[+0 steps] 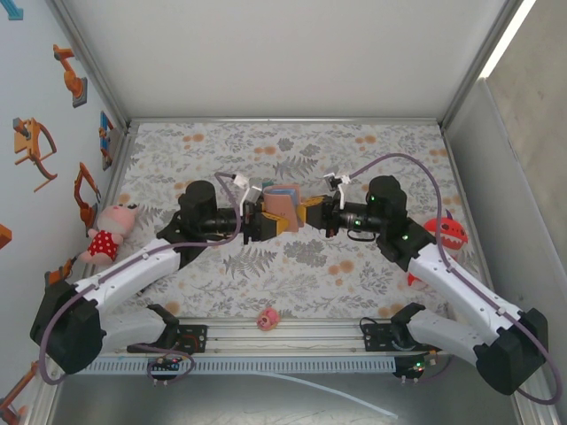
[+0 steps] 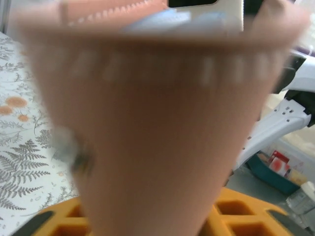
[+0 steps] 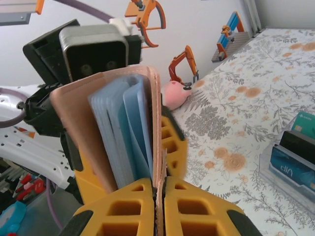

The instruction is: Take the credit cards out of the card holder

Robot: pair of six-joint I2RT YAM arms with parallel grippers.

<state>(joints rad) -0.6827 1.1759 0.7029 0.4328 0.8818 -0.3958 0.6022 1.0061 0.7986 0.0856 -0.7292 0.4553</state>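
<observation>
The card holder (image 3: 123,132), light, limp leather judged best pinched by a cover edge, is held above the middle of the table (image 1: 354,266), clamped in the right gripper (image 3: 158,191); whether the left gripper (image 1: 261,221) grips cannot be told.

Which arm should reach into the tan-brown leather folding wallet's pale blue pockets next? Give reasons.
Probably left. The right gripper is shut on one flap of the tan-brown leather folding wallet, steadying it; the left gripper straddles it, so it could shift to the pale blue pockets.
</observation>
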